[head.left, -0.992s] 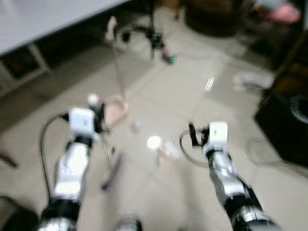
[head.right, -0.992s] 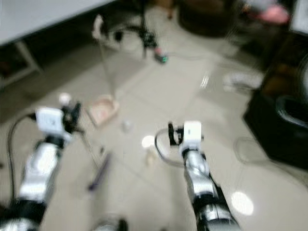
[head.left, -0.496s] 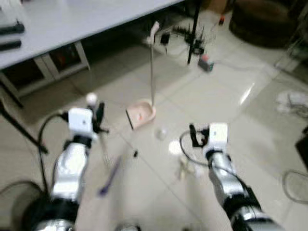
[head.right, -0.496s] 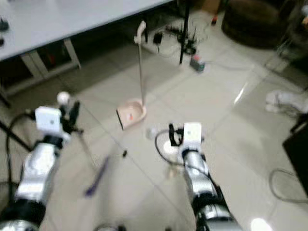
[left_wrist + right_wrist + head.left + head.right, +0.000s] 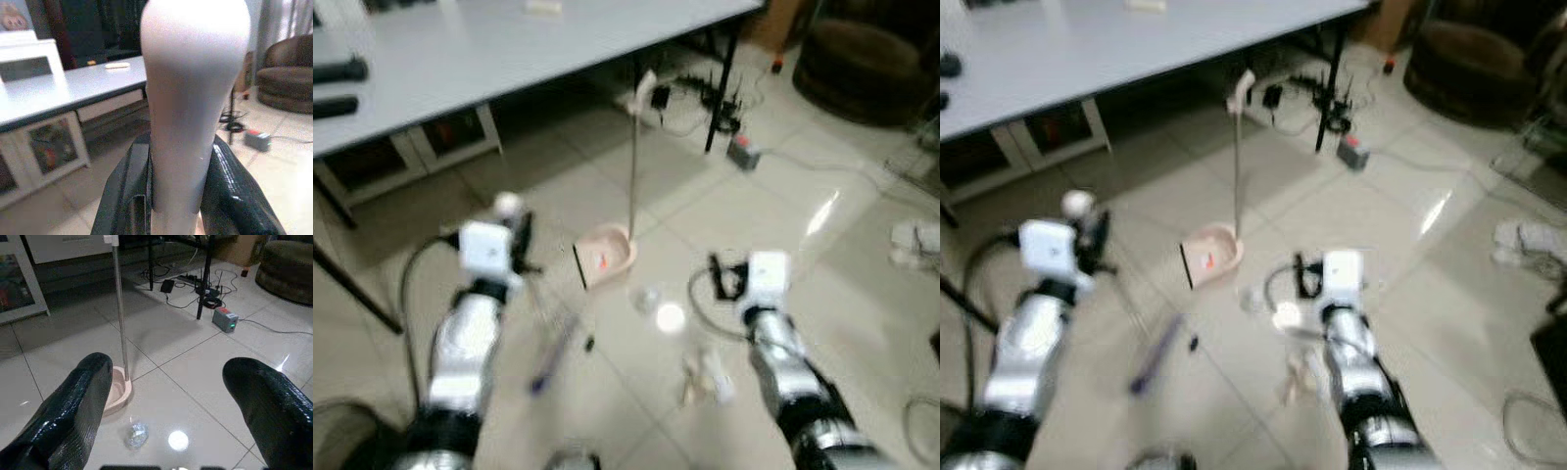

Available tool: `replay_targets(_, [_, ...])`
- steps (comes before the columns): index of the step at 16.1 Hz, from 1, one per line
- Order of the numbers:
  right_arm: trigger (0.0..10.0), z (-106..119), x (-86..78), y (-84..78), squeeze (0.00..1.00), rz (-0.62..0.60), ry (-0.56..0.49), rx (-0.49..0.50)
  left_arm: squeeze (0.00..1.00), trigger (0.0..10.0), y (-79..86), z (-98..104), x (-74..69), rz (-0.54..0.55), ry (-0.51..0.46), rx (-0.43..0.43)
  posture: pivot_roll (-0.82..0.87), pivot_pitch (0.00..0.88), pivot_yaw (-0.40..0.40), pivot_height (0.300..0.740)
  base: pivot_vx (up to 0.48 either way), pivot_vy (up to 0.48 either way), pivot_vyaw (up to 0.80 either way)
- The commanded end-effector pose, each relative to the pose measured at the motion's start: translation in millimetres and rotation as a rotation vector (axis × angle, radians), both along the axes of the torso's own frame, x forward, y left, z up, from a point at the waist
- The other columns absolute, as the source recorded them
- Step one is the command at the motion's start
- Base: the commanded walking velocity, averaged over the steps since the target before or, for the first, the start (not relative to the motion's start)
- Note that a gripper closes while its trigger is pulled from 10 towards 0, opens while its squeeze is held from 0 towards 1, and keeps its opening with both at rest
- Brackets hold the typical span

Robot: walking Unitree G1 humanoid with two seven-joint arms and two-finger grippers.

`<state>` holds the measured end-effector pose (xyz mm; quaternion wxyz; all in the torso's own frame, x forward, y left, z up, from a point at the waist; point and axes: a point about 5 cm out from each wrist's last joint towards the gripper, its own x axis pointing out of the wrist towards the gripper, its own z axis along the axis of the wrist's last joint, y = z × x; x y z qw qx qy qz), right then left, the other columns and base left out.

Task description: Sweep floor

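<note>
Your left gripper (image 5: 178,196) is clenched around the pale handle of the broom (image 5: 193,98); in the left wrist view both black fingers (image 5: 122,196) press against its rounded white grip. In the head views the handle's knob stands just above the left wrist (image 5: 489,250), and the thin shaft slants down over the floor (image 5: 783,211) to the purple brush end (image 5: 551,354), which lies blurred on the tiles in front of that arm.

Your right gripper (image 5: 176,401) is released, its two fingers spread wide with nothing between them. It hovers above the tiles, pointing toward the pink dustpan (image 5: 607,257).

The dustpan rests on the floor between your two arms and a little ahead of them, its long metal handle (image 5: 633,166) standing upright with a pale grip on top. Just beside the pan, toward your right gripper, lies a small crumpled clear scrap (image 5: 137,434). Nearer your right arm more pale litter (image 5: 705,377) lies on the tiles, too blurred to identify. A small dark speck (image 5: 590,343) sits next to the brush end.

Ahead of you a grey desk (image 5: 509,49) stands over the floor, and by one of its dark legs there is a tangle of cables with a small grey box (image 5: 226,319).
</note>
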<state>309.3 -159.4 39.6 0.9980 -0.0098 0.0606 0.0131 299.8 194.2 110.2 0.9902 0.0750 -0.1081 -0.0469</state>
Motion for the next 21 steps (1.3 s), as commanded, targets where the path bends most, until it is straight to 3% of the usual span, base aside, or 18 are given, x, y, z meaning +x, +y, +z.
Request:
replay_targets(1, [10.0, 0, -1.0, -13.9, 0.0, -0.032, 0.002, -0.024, 0.0, 10.0, -7.9, 6, 1.1, -0.025, -0.032, 0.001, 0.08, 0.095, 0.012, 0.74, 0.48, 0.0, 0.0])
replay_targets(6, [10.0, -1, -0.7, -7.4, 0.0, -0.015, 0.012, -0.037, 0.0, 10.0, -9.0, 7, -0.1, -0.026, -0.032, 0.007, 0.08, 0.1, 0.012, 0.74, 0.48, 0.0, 0.8])
replay_targets(12, [10.0, 3, 0.3, -22.1, 0.0, -0.084, -0.014, -0.003, 0.0, 10.0, -12.6, 4, 1.0, -0.047, -0.017, 0.01, 0.07, 0.094, 0.018, 0.74, 0.48, 0.0, 0.0])
replay_targets(15, [10.0, 7, 1.2, -26.7, 0.0, -0.079, -0.035, 0.026, 0.0, 10.0, -15.7, 0, 0.4, -0.054, -0.009, 0.001, 0.06, 0.086, 0.017, 0.74, 0.48, 0.0, -0.7])
replay_targets(21, [10.0, 4, 1.5, -31.6, 0.0, -0.025, 0.005, -0.045, 0.0, 10.0, -19.0, -21, -11.2, -0.041, 0.051, -0.037, 0.05, 0.078, -0.002, 0.74, 0.48, 0.0, -0.32])
